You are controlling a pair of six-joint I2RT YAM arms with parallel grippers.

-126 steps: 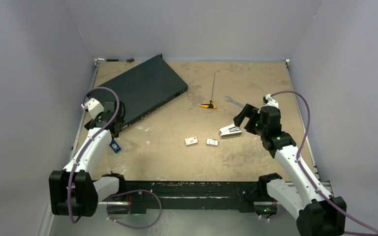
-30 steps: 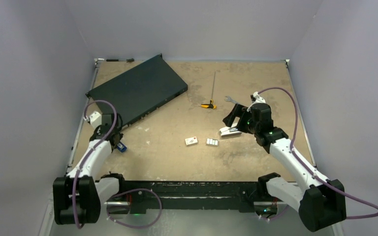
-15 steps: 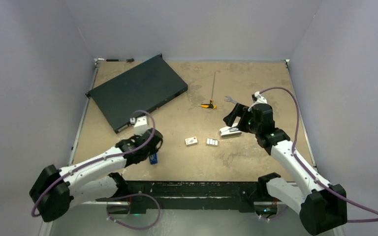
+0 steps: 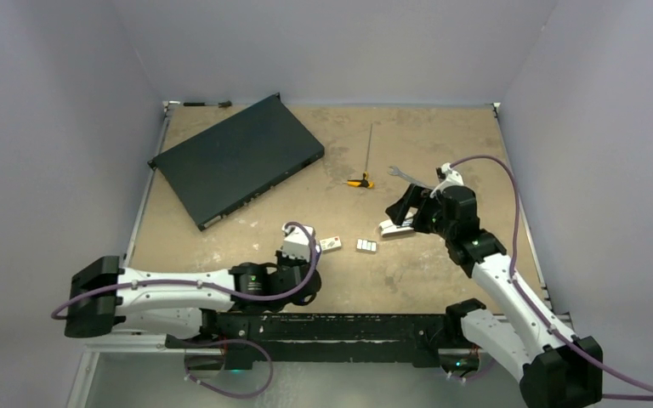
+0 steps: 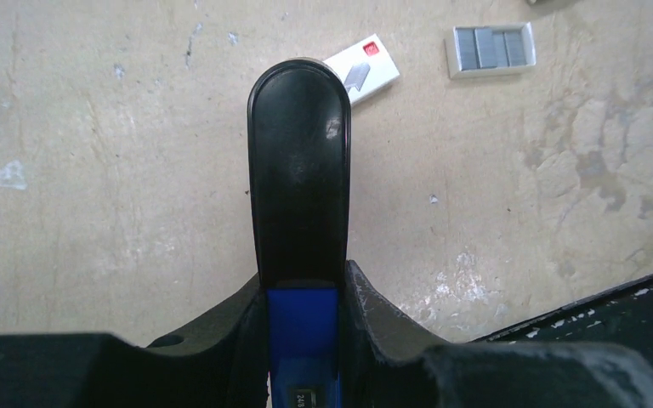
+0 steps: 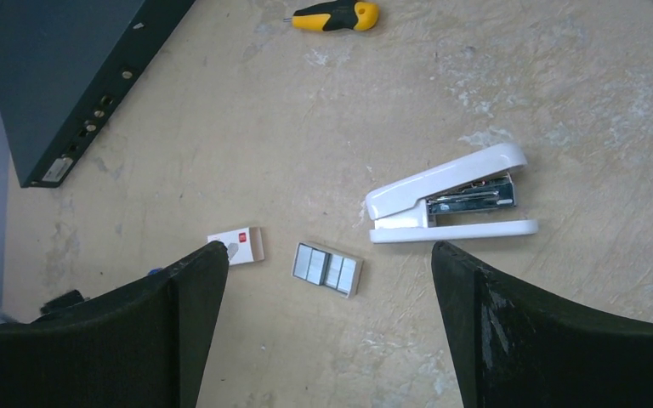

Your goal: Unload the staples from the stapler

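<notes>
Stapler [image 6: 446, 204] near staples [image 6: 327, 269] | right hand [image 6: 327, 255] spread | left hand [image 5: 302, 293] pinching blue-black tool [image 5: 299, 170] by table edge [image 5: 612, 306]

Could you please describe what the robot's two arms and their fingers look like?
The left arm and right arm both have smooth white link shells joined by bulky black joints, with black blocks at the bases. A thin purple cable loops along each arm. The right fingers are matte black, broad and round-edged, and the left fingers match. No markings are legible on either arm.
</notes>
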